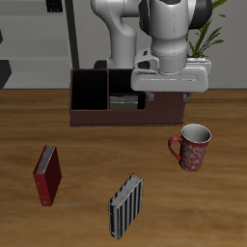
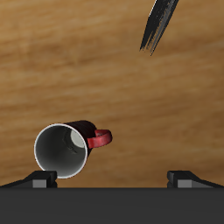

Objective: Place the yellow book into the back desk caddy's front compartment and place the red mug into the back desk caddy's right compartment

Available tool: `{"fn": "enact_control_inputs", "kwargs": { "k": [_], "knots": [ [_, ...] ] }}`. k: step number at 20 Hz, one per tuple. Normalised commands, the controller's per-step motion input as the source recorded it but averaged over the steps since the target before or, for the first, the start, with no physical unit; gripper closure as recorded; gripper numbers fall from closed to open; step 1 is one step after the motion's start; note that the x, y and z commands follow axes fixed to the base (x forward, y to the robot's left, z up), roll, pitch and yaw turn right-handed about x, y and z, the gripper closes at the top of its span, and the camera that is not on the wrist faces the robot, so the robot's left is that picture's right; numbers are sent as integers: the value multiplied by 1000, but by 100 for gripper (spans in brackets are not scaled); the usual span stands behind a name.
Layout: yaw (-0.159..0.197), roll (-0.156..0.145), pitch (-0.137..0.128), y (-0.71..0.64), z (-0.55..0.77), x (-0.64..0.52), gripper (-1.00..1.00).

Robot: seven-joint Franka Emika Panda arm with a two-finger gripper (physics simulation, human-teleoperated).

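Note:
The red mug (image 1: 193, 147) stands upright on the table, in front of the back desk caddy (image 1: 92, 118). In the wrist view the mug (image 2: 63, 149) shows from above, white inside, its handle (image 2: 101, 138) pointing sideways. My gripper (image 1: 172, 89) hangs high above the table over one end of the caddy, apart from the mug. In the wrist view my gripper (image 2: 112, 179) is open and empty, its fingertips (image 2: 39, 179) wide apart. The yellow book (image 1: 123, 100) sits in the caddy's small middle section. The caddy's large end section under my hand is hidden.
A dark red book (image 1: 46, 174) stands on the left part of the table. A black-and-white striped book (image 1: 125, 205) stands closer to the front edge, also in the wrist view (image 2: 160, 22). A potted plant (image 1: 205, 43) stands behind the caddy.

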Motion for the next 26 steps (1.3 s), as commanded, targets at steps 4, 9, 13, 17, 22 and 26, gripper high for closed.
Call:
{"fn": "enact_control_inputs", "kwargs": {
  "k": [4,9,13,17,22,26],
  "knots": [
    [-18,-4,-15,24,-86,21,-100],
    [-67,-29,17,27,-169,37,-100],
    [69,-104,36,366,-427,-17,-100],
    [-15,-66,66,123,-167,32,-100],
    [12,18,-27,281,-113,-140,-100],
    [-18,-6,11,31,-99,-1,-100]
  ]
}}
